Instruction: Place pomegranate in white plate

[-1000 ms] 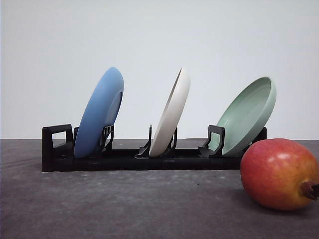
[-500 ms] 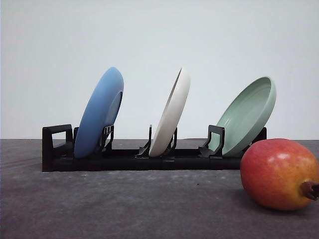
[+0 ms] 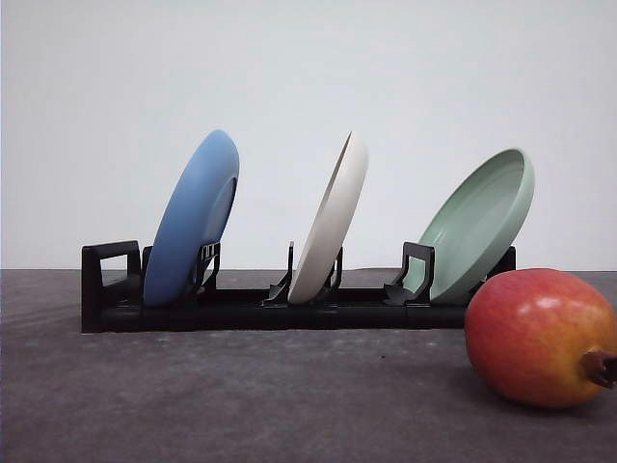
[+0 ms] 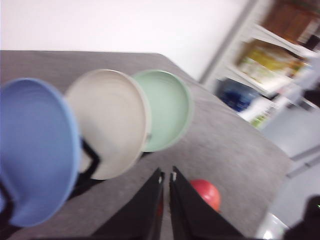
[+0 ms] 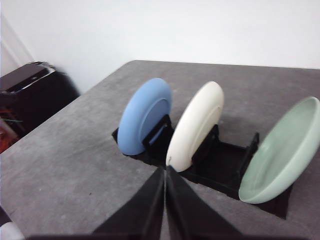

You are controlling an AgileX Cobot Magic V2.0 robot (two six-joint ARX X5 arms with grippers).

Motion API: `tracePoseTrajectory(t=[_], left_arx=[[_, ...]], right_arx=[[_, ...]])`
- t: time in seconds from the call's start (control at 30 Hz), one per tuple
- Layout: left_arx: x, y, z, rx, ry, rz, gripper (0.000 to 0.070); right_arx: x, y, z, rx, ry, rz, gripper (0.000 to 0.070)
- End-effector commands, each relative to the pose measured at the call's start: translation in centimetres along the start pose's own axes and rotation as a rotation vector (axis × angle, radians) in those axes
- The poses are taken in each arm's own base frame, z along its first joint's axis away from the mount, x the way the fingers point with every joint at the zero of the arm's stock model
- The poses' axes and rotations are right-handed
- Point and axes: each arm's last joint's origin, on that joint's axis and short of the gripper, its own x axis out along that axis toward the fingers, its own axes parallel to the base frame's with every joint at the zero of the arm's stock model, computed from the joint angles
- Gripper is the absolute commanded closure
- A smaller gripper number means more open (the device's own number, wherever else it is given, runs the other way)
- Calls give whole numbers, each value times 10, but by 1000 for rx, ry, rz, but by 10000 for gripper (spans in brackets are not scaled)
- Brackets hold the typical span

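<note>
The pomegranate (image 3: 540, 336) lies on the grey table at the front right, red with yellow-orange patches, its dark crown pointing right. In the left wrist view the pomegranate (image 4: 206, 193) shows just beyond the fingertips. The white plate (image 3: 331, 222) stands on edge in the middle slot of a black rack (image 3: 241, 307); the wrist views show the white plate (image 4: 107, 121) (image 5: 195, 126) too. My left gripper (image 4: 166, 176) is shut and empty, hanging above the table. My right gripper (image 5: 165, 170) is shut and empty, in the air short of the rack.
A blue plate (image 3: 193, 220) stands in the rack's left slot and a pale green plate (image 3: 477, 225) leans in the right slot. Open grey table lies in front of the rack. Beyond the table's right edge are blurred shelves and boxes (image 4: 270, 60).
</note>
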Motion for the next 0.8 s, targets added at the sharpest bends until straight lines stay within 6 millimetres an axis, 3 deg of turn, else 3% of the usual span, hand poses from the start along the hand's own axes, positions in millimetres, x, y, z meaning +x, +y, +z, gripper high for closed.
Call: tracePoseTrajectory(t=[0.0, 0.27, 0.33, 0.37, 0.5, 0.57, 0.77], left_arx=[[1, -2, 7, 64, -14, -35, 698], [5, -2, 8, 92, -14, -52, 691], [5, -2, 8, 92, -14, -53, 624], [6, -2, 8, 91, -13, -53, 570], [7, -2, 8, 90, -8, -59, 236], [8, -2, 8, 89, -4, -62, 113], [20, -2, 5, 17, 33, -65, 103]], right_arx=[[-1, 2, 5, -36, -15, 7, 700], [-2, 2, 5, -46, -16, 0, 700], [-2, 2, 5, -46, -15, 0, 671], [-2, 2, 5, -45, -15, 0, 621], [-2, 2, 5, -45, -15, 0, 213], [-2, 2, 5, -43, -14, 0, 73], [-2, 2, 4, -7, -9, 1, 51]])
